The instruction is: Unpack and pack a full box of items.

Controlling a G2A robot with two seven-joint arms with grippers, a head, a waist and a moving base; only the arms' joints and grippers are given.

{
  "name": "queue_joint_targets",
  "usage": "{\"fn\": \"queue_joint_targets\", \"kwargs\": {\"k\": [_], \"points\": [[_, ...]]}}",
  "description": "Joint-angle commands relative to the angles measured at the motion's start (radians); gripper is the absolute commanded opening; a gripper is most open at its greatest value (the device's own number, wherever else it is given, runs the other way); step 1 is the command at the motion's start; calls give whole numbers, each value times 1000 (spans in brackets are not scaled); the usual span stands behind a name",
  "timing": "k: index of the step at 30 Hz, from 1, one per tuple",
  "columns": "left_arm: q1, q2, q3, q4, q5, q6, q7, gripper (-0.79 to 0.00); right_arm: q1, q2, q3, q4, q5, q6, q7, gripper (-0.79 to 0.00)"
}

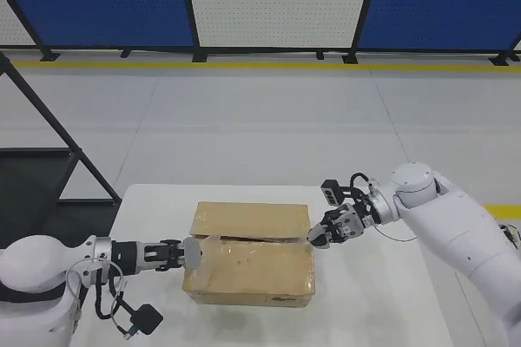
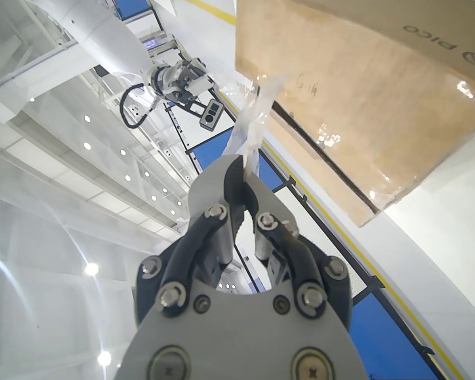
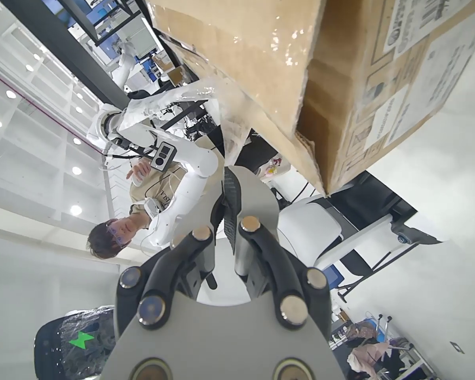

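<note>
Fingers pinched shut, the left gripper holds one peeled end of the clear tape, and the right gripper holds the other. Pale floor and blue panels lie beyond the white worktop. The box sits mid-worktop, nearer the far edge, its long axis running from one gripper to the other. The taped seam follows that axis, so either pull would likely strip it lengthwise.

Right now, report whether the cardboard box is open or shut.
Shut: the box shows both flaps flat, a dark seam between them. The left end effector and right end effector each pinch a peeled tape end.
</note>
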Motion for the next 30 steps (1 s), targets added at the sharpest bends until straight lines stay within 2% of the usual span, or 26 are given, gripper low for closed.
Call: {"fn": "queue_joint_targets", "kwargs": {"k": [1, 10, 15, 19, 22, 30], "points": [[4, -14, -17, -4, 0, -5, 0, -785, -1, 5, 0, -3, 23, -21, 0, -785], [29, -86, -80, -28, 0, -23, 0, -785, -8, -9, 0, 23, 1, 59, 0, -785], [50, -112, -86, -49, 0, -18, 0, -785, -11, -22, 0, 48, 23, 64, 0, -785], [69, -120, -87, -65, 0, -10, 0, -785, -11, -32, 0, 80, 34, 47, 0, -785], [85, -117, -99, -74, 0, -12, 0, -785, -6, -43, 0, 128, 17, 75, 0, -785], [92, -114, -104, -79, 0, -11, 0, -785, -5, -45, 0, 133, 15, 79, 0, -785]]}}
